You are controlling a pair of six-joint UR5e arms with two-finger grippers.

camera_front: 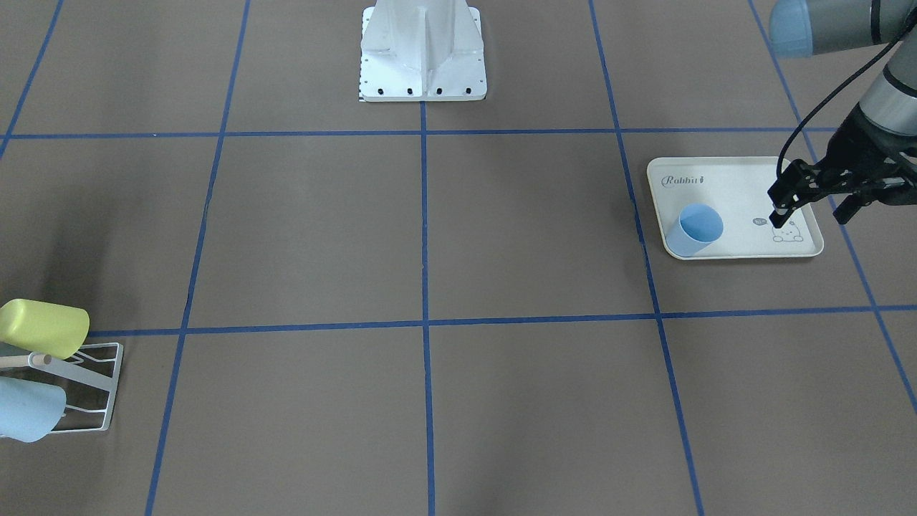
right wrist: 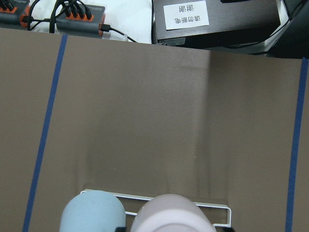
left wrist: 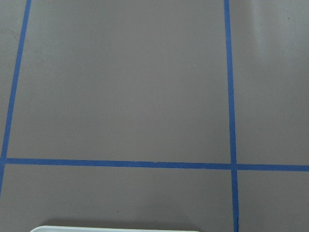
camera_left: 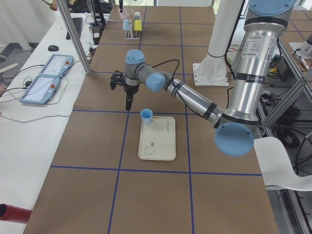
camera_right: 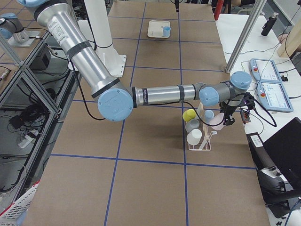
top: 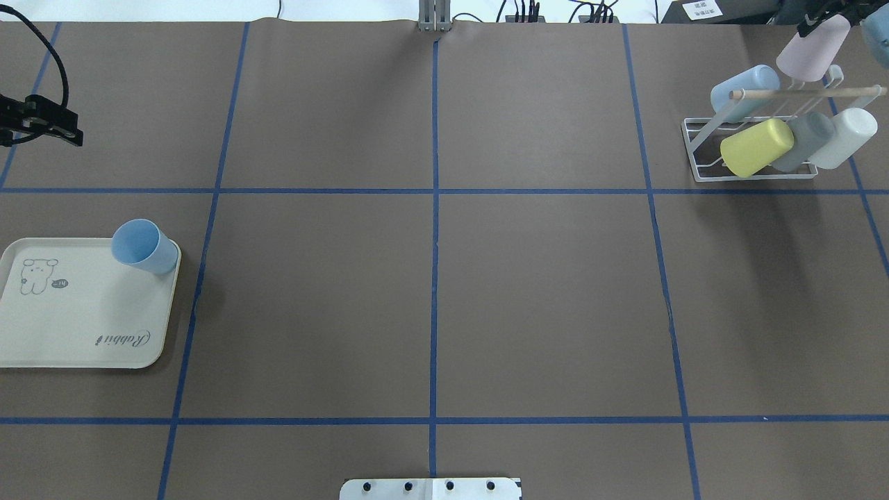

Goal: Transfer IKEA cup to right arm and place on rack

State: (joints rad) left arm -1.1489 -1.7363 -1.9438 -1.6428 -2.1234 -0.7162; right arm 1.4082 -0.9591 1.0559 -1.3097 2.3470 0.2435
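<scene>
A blue IKEA cup (camera_front: 698,228) (top: 144,246) (camera_left: 146,115) stands upright on the corner of a cream rabbit-print tray (camera_front: 738,183) (top: 76,326). My left gripper (camera_front: 809,215) (top: 42,123) (camera_left: 127,92) hangs above the tray area, open and empty, apart from that cup. At the far right the white wire rack (top: 701,156) (camera_front: 100,387) (camera_right: 202,141) holds several cups. My right gripper (top: 819,17) is over the rack, shut on a pink cup (top: 812,48) (right wrist: 169,215) (camera_right: 218,121) that sits mouth-down at the rack's top.
On the rack lie a light blue cup (top: 746,87), a yellow cup (top: 757,147), a grey cup (top: 806,142) and a white cup (top: 844,137), under a wooden dowel (top: 806,92). The robot's base plate (camera_front: 423,72) stands at the middle of the table's near edge. Power strips and cables (right wrist: 53,19) run past the far edge.
</scene>
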